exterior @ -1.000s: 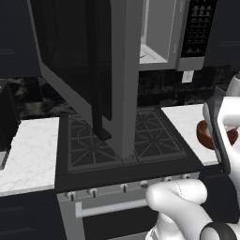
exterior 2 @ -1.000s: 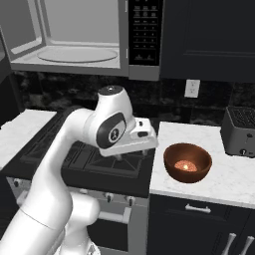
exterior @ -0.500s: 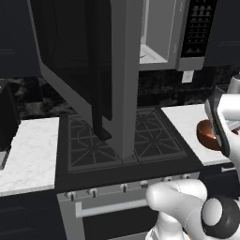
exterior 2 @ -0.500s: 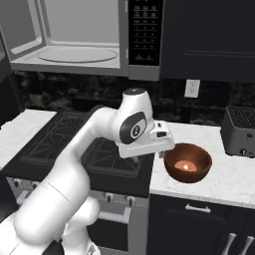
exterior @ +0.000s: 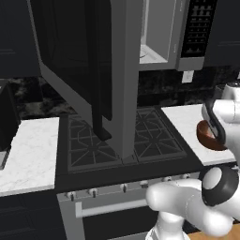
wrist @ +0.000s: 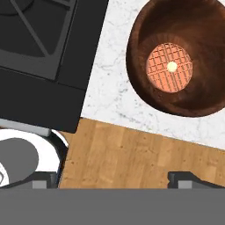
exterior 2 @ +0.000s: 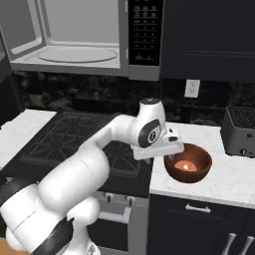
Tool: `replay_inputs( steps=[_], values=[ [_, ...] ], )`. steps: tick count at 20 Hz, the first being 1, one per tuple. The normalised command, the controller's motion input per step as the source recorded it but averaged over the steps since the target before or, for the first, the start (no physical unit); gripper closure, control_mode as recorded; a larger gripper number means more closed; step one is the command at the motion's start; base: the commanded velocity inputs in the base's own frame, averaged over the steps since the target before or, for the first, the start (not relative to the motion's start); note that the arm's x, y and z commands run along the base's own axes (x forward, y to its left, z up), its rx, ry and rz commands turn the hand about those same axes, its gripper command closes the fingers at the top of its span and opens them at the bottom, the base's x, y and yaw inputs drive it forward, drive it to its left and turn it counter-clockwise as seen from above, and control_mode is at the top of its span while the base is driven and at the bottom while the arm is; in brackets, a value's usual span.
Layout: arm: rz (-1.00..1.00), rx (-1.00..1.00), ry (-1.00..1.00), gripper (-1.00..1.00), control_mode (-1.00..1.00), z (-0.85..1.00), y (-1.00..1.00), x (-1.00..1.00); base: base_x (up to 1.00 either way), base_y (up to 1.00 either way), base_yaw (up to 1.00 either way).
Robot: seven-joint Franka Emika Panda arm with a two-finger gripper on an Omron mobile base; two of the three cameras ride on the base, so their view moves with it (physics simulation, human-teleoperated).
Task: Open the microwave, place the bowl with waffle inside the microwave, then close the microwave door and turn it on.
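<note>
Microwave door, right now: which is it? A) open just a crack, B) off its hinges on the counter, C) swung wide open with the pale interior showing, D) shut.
C: the microwave door stands swung out over the stove, and the microwave shows its pale interior.

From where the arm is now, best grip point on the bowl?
Take the bowl by its thin rim, coming down from above with one finger inside and one outside. It sits upright and open on the counter, too wide to span. The near rim, toward the gripper, looks best, clear of the waffle at the centre.
</note>
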Motion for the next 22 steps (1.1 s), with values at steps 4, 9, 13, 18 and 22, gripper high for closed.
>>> replay_inputs(
  steps=[4, 9, 13, 18, 22],
  values=[
    [0.02, 0.0, 0.0, -1.0, -1.0, -0.46, -0.14, 0.46, 0.0, 0.0, 0.0],
    [0.05, 0.0, 0.0, -1.0, -1.0, -0.35, -0.09, 0.57, 0.0, 0.0, 0.0],
    [0.03, 0.0, 0.0, -1.0, -1.0, -0.28, -0.19, 0.49, 0.0, 0.0, 0.0],
    [0.0, 0.0, 0.0, -1.0, -1.0, -0.3, -0.2, 0.35, 0.0, 0.0, 0.0],
    [0.0, 0.0, 0.0, -1.0, -1.0, -0.23, -0.09, 0.38, 0.0, 0.0, 0.0]
  ],
)
